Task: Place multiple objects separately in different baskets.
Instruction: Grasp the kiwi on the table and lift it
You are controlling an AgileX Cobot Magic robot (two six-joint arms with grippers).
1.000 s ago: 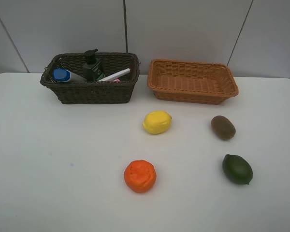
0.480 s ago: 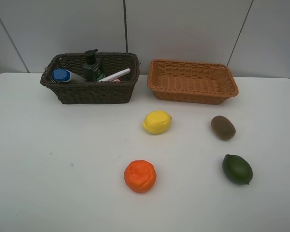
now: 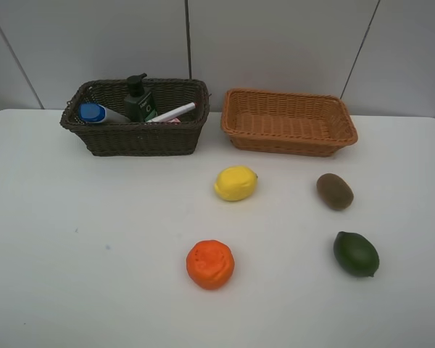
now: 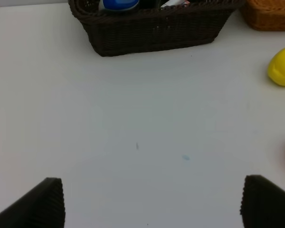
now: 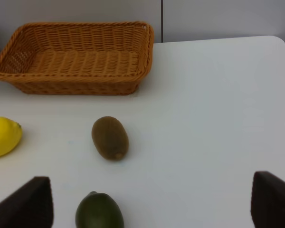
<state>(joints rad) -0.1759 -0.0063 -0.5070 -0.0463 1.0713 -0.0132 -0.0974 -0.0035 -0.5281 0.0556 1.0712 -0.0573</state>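
On the white tabletop (image 3: 72, 239), a yellow lemon (image 3: 235, 183), a dimpled orange (image 3: 210, 264), a brown fuzzy kiwi (image 3: 335, 191) and a dark green lime (image 3: 356, 254) lie loose and well apart, in front of the two baskets. The deep dark brown woven wicker basket (image 3: 138, 138) holds the blue-capped cream spray bottle (image 3: 93, 113), the dark green pump bottle (image 3: 139, 101) and the white pink-tipped marker (image 3: 172, 112). The shallow orange-tan wicker basket (image 3: 290, 141) beside it is empty.

The left gripper (image 4: 154, 204) hangs over bare table with its jaws wide apart and nothing between them. The right gripper (image 5: 154, 202) is likewise spread and empty, above the lime and kiwi.

The toiletries look sorted, so the fruit step seems to be in hand but not yet begun. Next, the right arm likely needs to descend on the lime or kiwi, straddle its middle so it cannot roll, then carry it to the orange-tan basket.
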